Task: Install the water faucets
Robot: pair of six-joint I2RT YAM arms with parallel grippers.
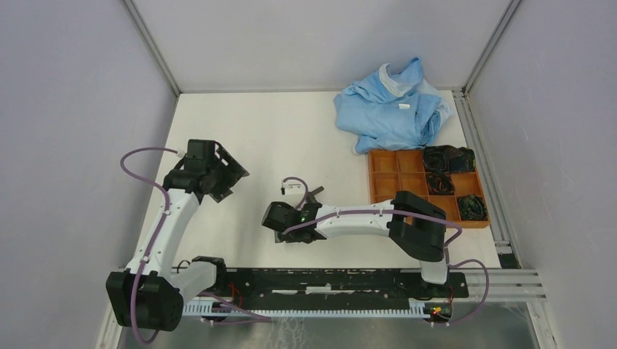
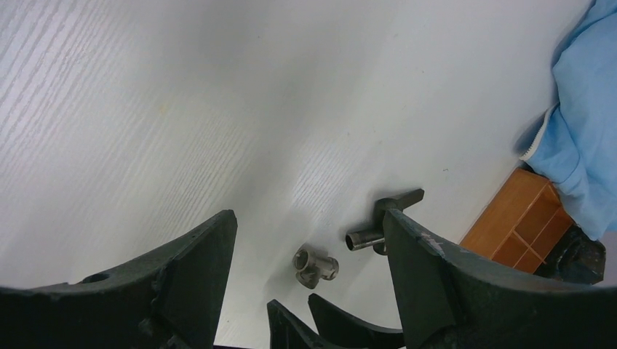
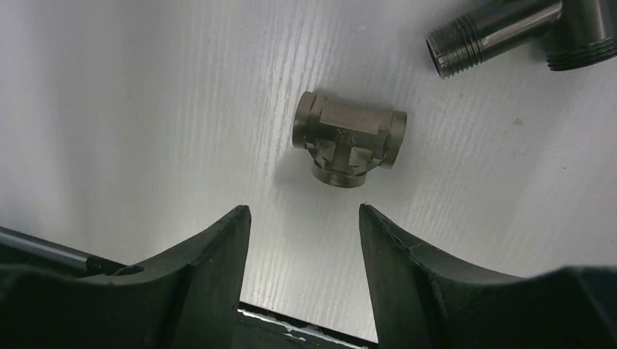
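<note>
Two dark grey metal faucet pieces lie on the white table. The stubby T-shaped fitting [image 3: 348, 142] lies just beyond my right gripper's fingertips, not touched; it also shows in the left wrist view [image 2: 315, 267]. The longer tap with a threaded spout [image 3: 502, 33] lies just past it, also seen in the left wrist view [image 2: 382, 222] and as a dark shape from above [image 1: 318, 193]. My right gripper [image 3: 303, 211] is open and empty, low over the table [image 1: 289, 211]. My left gripper [image 2: 309, 218] is open and empty, raised at the left [image 1: 229, 174] and looking toward the pieces.
A crumpled blue cloth [image 1: 393, 109] lies at the back right. An orange compartment tray [image 1: 378, 182] with dark items in its right cells stands right of the pieces. A black rail [image 1: 327, 280] runs along the near edge. Grey walls enclose the table.
</note>
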